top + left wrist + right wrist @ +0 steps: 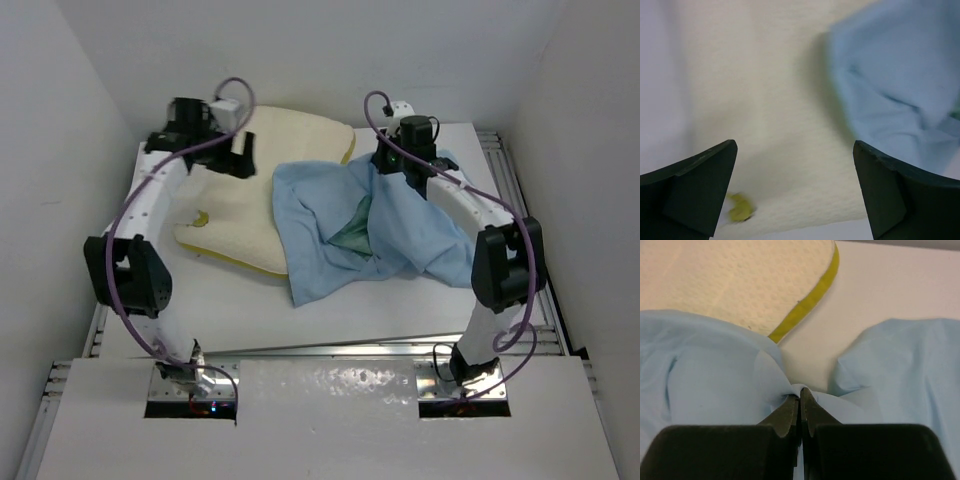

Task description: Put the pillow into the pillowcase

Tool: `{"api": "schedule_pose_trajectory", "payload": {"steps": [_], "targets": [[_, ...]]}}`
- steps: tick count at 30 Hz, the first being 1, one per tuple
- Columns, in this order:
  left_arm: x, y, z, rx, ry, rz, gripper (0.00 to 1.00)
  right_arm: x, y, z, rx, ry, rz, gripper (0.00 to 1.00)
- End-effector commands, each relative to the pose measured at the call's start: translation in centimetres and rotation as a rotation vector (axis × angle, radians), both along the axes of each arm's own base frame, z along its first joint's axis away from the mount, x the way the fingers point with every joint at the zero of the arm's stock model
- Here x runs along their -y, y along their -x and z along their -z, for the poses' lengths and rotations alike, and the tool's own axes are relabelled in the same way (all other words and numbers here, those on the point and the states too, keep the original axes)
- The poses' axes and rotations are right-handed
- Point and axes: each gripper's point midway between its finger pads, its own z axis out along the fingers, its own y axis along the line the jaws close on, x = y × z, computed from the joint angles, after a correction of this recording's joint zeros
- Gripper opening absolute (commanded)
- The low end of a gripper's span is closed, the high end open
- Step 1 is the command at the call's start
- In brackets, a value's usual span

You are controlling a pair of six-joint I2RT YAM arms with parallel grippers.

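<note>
**Right pincer nips the pillowcase, left pincer spread over the pillow**

The pillow point(235, 215) lies on the white table point(250, 310), left of centre. Its right part is hidden under the pillowcase point(385, 235), so its full outline cannot be traced. The pillowcase lies crumpled, matte light blue outermost, with a small patch of mint green showing in a fold near its middle. Where its opening lies is hard to tell from above.

The right gripper point(800, 394) has its jaws pressed together on a small bunched fold of the blue fabric at the far edge of the pillowcase. Just beyond the pinch, the wrist view shows bare table and the pillow's yellow edge band point(810, 300) curving out from under the cloth.

The left gripper point(795, 150) is spread wide and holds nothing (only the two dark fingertips enter its view, both cut off by the frame). It hangs over the cream surface of the pillow. That wrist view is blurred, and the yellow-green logo point(740, 207) shows only as a smear beside the left fingertip.
</note>
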Motion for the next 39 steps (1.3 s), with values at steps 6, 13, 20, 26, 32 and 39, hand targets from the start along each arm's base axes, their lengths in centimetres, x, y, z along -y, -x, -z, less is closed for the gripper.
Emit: {"api": "schedule_pose_trajectory", "payload": {"steps": [6,13,20,26,32,39], "targets": [[-11.6,0.5,6.6,-0.137,-0.13,-0.283,1.0,3.1,-2.4,-2.9,0.019,0.047,0.054,0.0],[-12.4,-3.2,10.0,-0.175,-0.036,-0.277,1.0,3.1,-0.4,-4.0,0.039,0.046,0.011,0.0],[-10.0,-4.3,17.5,-0.343,-0.051,-0.209,1.0,3.8,0.8,-2.8,0.015,0.082,0.017,0.0],[-6.2,0.2,21.8,-0.466,-0.178,-0.077,0.67,5.0,1.6,-2.7,0.02,0.114,0.053,0.0],[-13.0,-0.8,16.7,-0.357,-0.207,-0.225,0.0,5.4,2.0,-3.5,0.035,0.123,0.063,0.0],[-18.0,1.6,-1.5,0.274,-0.696,-0.135,0.0,7.3,3.0,-4.3,0.045,0.221,0.101,0.0]]}}
